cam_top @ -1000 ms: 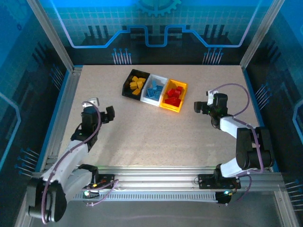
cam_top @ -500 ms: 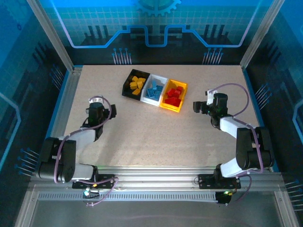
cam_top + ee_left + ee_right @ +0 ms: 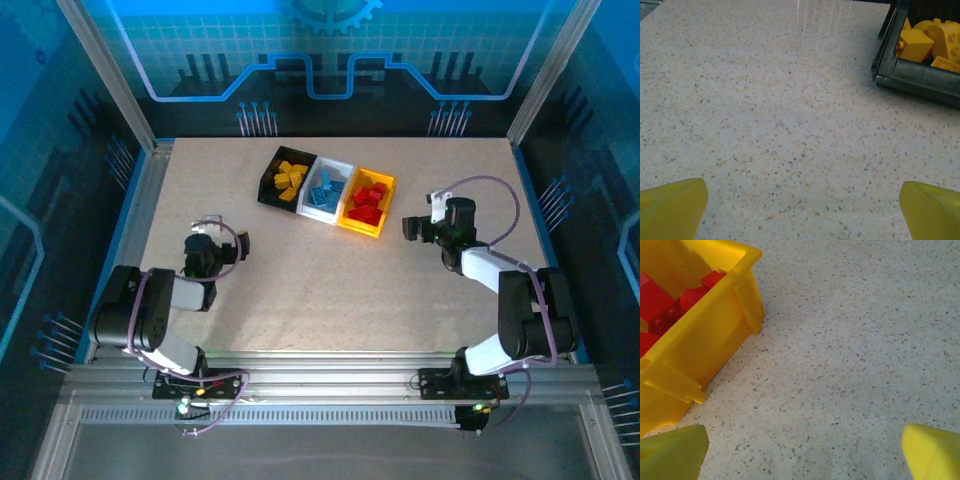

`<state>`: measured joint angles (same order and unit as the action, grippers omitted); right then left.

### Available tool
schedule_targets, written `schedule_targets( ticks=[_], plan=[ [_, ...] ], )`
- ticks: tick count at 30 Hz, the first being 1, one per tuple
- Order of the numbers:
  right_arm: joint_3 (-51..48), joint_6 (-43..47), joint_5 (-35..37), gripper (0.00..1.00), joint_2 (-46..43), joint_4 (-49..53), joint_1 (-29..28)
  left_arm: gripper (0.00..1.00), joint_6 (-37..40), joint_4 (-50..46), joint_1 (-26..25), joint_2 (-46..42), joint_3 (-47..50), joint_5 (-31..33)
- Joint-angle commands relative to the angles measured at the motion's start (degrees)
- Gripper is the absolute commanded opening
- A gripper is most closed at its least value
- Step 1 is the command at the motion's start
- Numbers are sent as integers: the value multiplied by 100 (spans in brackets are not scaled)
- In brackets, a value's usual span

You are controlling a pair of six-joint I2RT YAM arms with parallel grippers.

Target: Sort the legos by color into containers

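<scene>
Overhead: containers (image 3: 338,218) joined in a row at far centre of table (image 3: 300,300), set slightly askew. Left to right: black bin (image 3: 266,190) holding yellow-orange legos (image 3: 290,178), white bin (image 3: 320,213) holding blue legos (image 3: 326,190), yellow bin (image 3: 362,226) holding red legos (image 3: 367,198). One colour per bin for every brick visible. Left gripper (image 3: 240,246) low over the table on the near-left side, well apart from the black bin, arm folded back towards its base. From the left wrist: jaws spread wide, yellow fingertips (image 3: 675,205) at the two bottom corners, bare speckled tabletop between, nothing held; corner of the black bin at upper right with yellow-orange bricks piled inside. Right gripper (image 3: 410,228) low over the table, near the right of the yellow bin, not touching it. From the right wrist: jaws likewise wide apart, yellow fingertips (image 3: 932,452) at the bottom corners, nothing gripped, speckled surface between; near wall of the yellow bin at upper left, red bricks showing over its rim. Exact brick count not readable from overhead.
</scene>
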<state>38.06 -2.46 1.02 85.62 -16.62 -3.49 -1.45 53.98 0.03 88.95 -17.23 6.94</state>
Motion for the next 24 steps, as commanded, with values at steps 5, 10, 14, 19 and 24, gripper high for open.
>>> schedule_targets(
  ticks=[5,10,14,19,24],
  plan=[
    [25,242,-34,100,49,-56,-87,99,-111,334,95,-18,-219,62],
    [5,413,-96,100,79,-217,-91,99,-85,263,77,-13,-263,43],
    [-112,516,-156,100,29,-439,-94,99,-75,224,67,-16,-285,42],
    [-370,586,-157,100,-10,-916,-86,99,-66,200,59,-18,-290,45],
    [-779,535,-119,100,-93,-1577,-58,99,-55,180,60,-18,-307,53]
  ],
)
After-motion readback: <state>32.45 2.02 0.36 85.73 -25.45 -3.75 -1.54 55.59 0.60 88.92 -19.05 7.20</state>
